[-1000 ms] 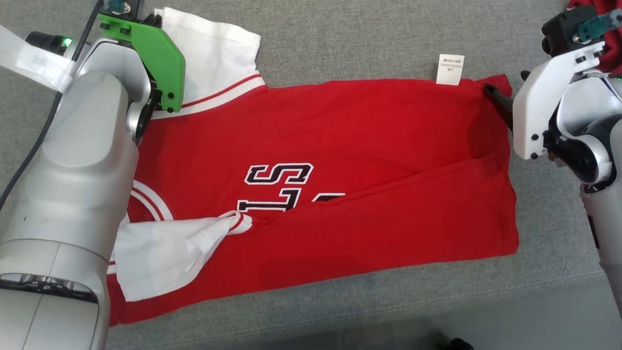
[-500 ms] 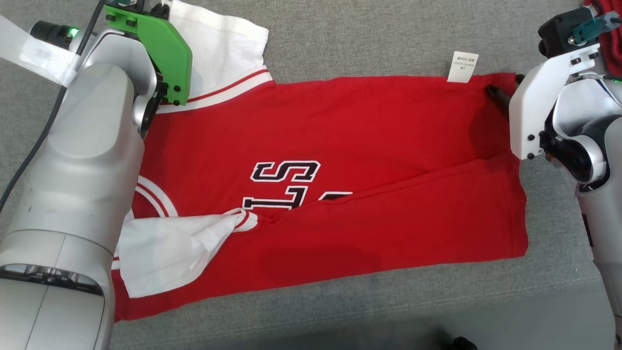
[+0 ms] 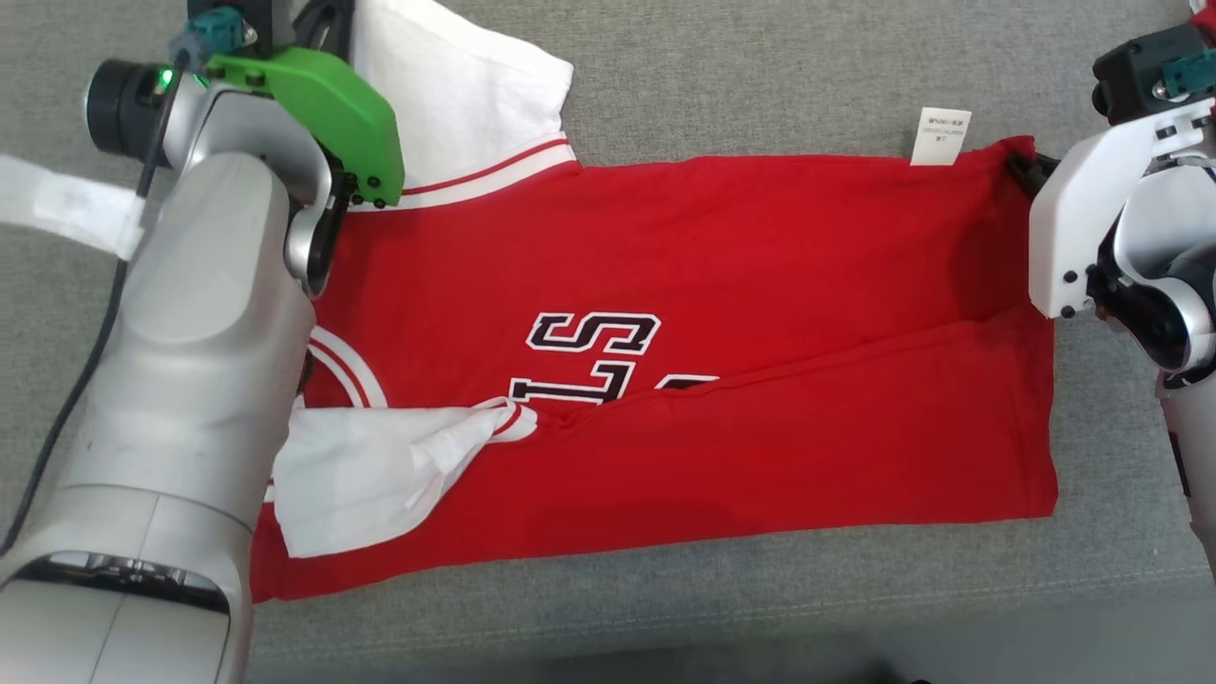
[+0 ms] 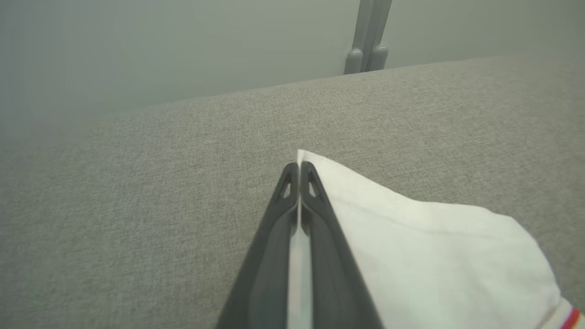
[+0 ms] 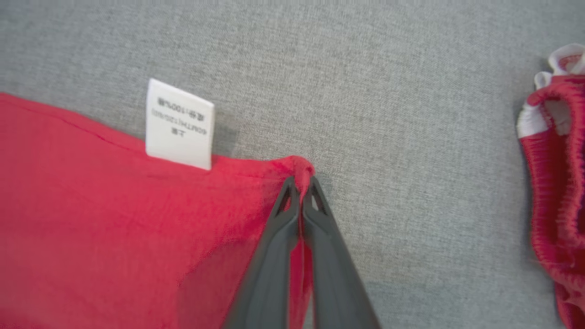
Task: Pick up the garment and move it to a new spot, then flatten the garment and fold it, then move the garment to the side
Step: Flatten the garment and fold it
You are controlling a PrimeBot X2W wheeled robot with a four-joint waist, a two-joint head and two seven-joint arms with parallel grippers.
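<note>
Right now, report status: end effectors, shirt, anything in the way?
Left end effector shut on shirt by white sleeve. Right end effector shut on red corner. Other red cloth apart.

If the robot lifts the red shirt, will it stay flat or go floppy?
Probably floppy: the red shirt lies creased, with a sleeve bunched. Its middle would likely sag between the left gripper and right gripper, pinching opposite ends.

A red shirt (image 3: 722,256) with black-and-white letters (image 3: 594,332) lies spread flat on a grey fabric surface (image 3: 760,66), its near part folded up over the letters, one white sleeve (image 3: 370,475) crumpled on top, a white label (image 3: 940,136) at its far edge.
</note>
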